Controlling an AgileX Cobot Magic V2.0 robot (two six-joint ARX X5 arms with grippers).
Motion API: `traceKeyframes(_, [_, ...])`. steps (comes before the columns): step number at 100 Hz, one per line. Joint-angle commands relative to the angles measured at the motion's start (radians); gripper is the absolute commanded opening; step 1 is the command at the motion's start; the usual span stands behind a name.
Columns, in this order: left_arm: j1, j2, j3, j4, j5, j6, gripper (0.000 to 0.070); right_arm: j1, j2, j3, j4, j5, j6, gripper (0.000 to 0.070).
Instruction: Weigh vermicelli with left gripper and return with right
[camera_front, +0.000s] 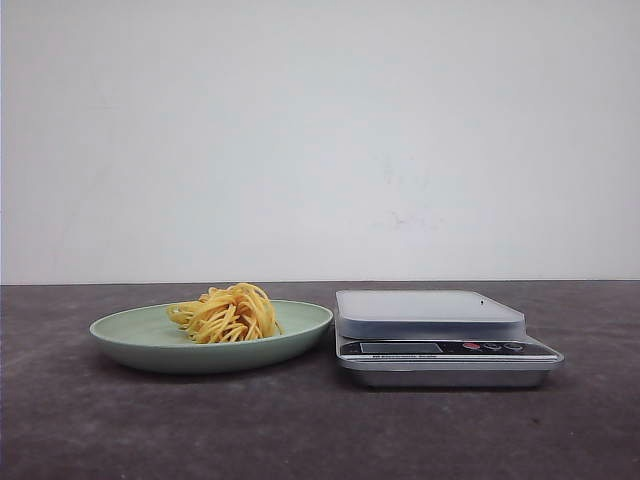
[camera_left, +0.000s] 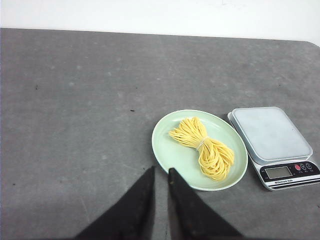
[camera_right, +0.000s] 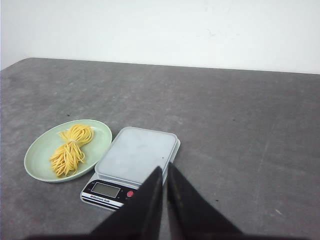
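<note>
Vermicelli (camera_front: 229, 314): one bundle, lying on one pale green plate (camera_front: 130, 332), slightly right of the plate's centre in the front view. It is a skein of thin yellow strands, cinched at the waist by a pale tie, with looped ends fanning out on both sides; the wrist views show the figure-of-eight shape plainly. No strand hangs over the plate's rim.

One digital kitchen scale (camera_front: 430, 310) stands just to the right of the plate, apart from it by a narrow gap. Its grey weighing platform is bare; the front panel carries a display and a red button beside darker ones. Display reading cannot be told.

Plate and scale both rest on one dark grey bench (camera_front: 300, 430), before a white wall (camera_front: 320, 140).

Left gripper (camera_left: 160, 172): two black tapered fingers, jaws nearly together with a slim gap, holding nothing, raised high above the bench, away from the plate.

Right gripper (camera_right: 164, 169): likewise two black fingers, jaws almost closed, empty, poised high, short of the scale.
</note>
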Motion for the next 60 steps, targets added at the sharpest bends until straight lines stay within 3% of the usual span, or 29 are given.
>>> traceKeyframes(1, [-0.005, 0.003, 0.014, 0.014, -0.002, 0.015, 0.0012, 0.005, 0.0, 0.007, 0.011, 0.002, 0.016, 0.0007])
traceKeyframes(24, [0.011, -0.003, 0.014, 0.032, -0.005, 0.017, 0.0012, 0.005, 0.0, 0.007, 0.011, 0.001, 0.016, 0.0007])
traceKeyframes(36, [0.068, -0.014, -0.016, 0.077, -0.005, 0.076, 0.0012, 0.005, 0.0, 0.007, 0.011, 0.001, 0.016, 0.0007])
traceKeyframes(60, [0.246, -0.138, -0.308, 0.452, -0.002, 0.11, 0.0012, 0.005, 0.0, 0.007, 0.011, 0.002, 0.016, 0.0007])
